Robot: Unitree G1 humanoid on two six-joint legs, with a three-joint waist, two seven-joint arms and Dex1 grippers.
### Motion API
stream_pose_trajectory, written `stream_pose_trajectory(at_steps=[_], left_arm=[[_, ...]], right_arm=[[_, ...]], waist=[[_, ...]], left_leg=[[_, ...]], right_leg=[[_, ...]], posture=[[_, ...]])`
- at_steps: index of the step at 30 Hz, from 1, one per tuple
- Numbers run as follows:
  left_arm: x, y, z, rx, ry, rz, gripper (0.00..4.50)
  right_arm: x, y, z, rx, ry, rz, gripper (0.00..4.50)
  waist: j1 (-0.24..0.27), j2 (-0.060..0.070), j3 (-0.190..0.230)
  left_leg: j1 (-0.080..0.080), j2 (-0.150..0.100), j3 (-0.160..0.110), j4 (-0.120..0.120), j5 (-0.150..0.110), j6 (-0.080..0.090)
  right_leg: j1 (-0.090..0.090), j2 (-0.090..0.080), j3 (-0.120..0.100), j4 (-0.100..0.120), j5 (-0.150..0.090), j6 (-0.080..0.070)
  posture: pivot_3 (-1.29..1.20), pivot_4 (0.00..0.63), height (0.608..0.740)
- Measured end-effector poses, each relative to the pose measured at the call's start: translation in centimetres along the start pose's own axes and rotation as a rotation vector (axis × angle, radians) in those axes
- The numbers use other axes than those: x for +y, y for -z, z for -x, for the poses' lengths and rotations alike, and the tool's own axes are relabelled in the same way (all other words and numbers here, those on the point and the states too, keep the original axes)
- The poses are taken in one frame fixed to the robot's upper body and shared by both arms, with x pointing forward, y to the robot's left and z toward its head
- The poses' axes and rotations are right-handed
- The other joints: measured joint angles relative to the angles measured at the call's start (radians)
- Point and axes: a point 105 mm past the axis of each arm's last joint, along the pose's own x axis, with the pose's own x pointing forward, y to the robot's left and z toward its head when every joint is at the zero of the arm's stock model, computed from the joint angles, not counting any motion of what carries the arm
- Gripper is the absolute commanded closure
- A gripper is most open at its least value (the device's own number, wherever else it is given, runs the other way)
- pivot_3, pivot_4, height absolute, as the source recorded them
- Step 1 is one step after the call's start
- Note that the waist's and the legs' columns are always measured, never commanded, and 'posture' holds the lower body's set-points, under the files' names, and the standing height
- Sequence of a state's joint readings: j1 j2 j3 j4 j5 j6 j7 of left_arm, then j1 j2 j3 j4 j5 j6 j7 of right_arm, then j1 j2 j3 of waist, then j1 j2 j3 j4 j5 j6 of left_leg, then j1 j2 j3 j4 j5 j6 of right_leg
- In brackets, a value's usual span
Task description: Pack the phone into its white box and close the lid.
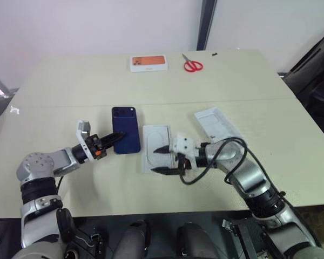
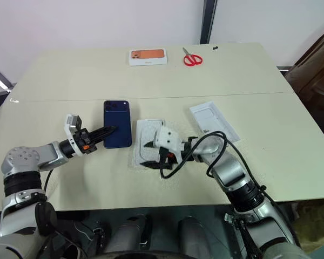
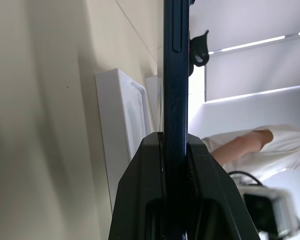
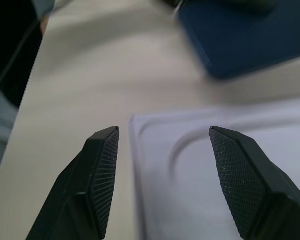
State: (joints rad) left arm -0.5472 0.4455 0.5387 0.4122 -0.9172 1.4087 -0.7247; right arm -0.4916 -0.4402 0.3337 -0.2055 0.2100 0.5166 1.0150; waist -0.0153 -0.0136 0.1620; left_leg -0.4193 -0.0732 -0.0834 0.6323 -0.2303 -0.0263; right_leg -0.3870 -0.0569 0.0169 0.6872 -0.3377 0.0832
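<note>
On the beige table [image 1: 248, 86], we see the phone [image 1: 126, 128] pinched at its edge by the left gripper [image 1: 110, 140] beside the white insert [image 1: 156, 141], right gripper [image 1: 162, 160] spread empty above it (slim, stiff, glossy, likely slippery), so we'd grip across its long edges.

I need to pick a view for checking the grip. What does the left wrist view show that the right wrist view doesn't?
Left wrist view alone: the left gripper shut on the phone seen edge-on, and a person's arm behind. Right wrist view alone: the right gripper, its jaws open over the white insert with the oval hollow. Both share the phone, the insert and the table.
</note>
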Motion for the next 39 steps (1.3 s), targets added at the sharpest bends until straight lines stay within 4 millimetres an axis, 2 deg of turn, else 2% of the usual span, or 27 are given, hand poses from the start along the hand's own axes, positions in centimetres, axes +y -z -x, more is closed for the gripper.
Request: stream_pose_trajectory(at_steps=[4,11,13,14,16,20,21,26,31,39], left_arm=[[-0.7,1.0,-0.8,0.049,0.019,-0.015,4.50],[-1.4,3.1,-2.4,0.124,0.029,0.006,4.50],[-1.3,4.0,-3.0,0.142,0.023,0.007,3.50],[-1.2,4.8,-3.4,0.152,0.020,0.015,3.22],[-0.7,5.7,-3.8,0.160,0.003,0.037,2.15],[-1.3,5.4,-4.0,0.150,0.005,0.008,0.24],[-1.7,5.1,-4.2,0.147,0.005,-0.017,0.03],[-1.9,4.7,-4.3,0.146,-0.023,-0.049,0.03],[-3.0,4.2,-4.4,0.172,-0.005,-0.080,0.03],[-3.9,3.3,-2.8,0.178,-0.008,-0.138,0.03]], right_arm=[[-1.4,-0.8,1.2,-0.020,0.047,0.009,1.50],[-4.6,1.3,4.0,0.023,0.208,-0.033,1.50],[-5.1,1.9,4.7,0.036,0.238,-0.034,1.45],[-5.6,2.3,5.3,0.049,0.265,-0.037,1.45],[-6.3,2.9,6.2,0.072,0.308,-0.037,1.45],[-6.8,3.2,6.8,0.083,0.336,-0.029,1.45],[-6.9,3.3,6.9,0.082,0.338,-0.028,1.45],[-7.0,3.3,6.8,0.083,0.351,-0.018,1.45],[-7.0,3.3,6.5,0.074,0.353,-0.017,1.45],[-7.2,3.9,6.5,0.083,0.359,-0.028,1.45]], waist=[[0.003,0.000,0.000],[0.000,0.000,0.000],[-0.002,0.000,0.000],[-0.001,0.000,0.000],[0.000,-0.001,0.000],[0.000,-0.001,0.000],[0.001,-0.001,0.000],[0.002,-0.001,0.000],[0.001,-0.001,0.000],[0.000,-0.001,0.000]], left_leg=[[0.000,0.000,0.000,0.000,0.000,0.000],[0.000,0.000,0.000,0.000,0.000,0.000],[0.000,0.000,0.001,0.000,0.000,0.000],[0.000,0.000,0.001,0.000,0.000,0.000],[0.000,0.000,0.001,0.001,0.000,0.000],[0.000,0.000,0.001,0.001,0.000,0.000],[0.000,0.000,0.001,0.001,0.000,0.000],[0.000,0.000,0.001,0.001,0.000,0.000],[0.000,0.000,0.001,0.001,0.000,0.000],[0.000,0.000,0.001,0.001,0.001,-0.001]], right_leg=[[0.000,0.000,0.000,0.000,0.000,0.000],[0.000,0.000,0.000,0.000,0.000,0.000],[0.000,0.000,0.000,0.000,0.000,0.000],[0.000,0.000,0.000,0.000,0.000,0.000],[0.000,0.000,0.000,0.001,0.000,0.000],[0.000,0.000,0.000,0.001,0.000,0.000],[0.000,0.000,0.000,0.001,0.000,0.000],[0.000,0.000,0.000,0.001,0.000,0.000],[0.000,0.000,0.001,0.001,0.000,0.000],[0.000,0.001,0.001,0.001,0.000,0.000]], posture=[[0.00,0.150,0.740],[0.00,0.150,0.740],[0.00,0.150,0.740],[0.00,0.150,0.740],[0.00,0.150,0.740],[0.00,0.150,0.740],[0.00,0.150,0.740],[0.00,0.150,0.740],[0.00,0.150,0.740],[0.00,0.150,0.740]])
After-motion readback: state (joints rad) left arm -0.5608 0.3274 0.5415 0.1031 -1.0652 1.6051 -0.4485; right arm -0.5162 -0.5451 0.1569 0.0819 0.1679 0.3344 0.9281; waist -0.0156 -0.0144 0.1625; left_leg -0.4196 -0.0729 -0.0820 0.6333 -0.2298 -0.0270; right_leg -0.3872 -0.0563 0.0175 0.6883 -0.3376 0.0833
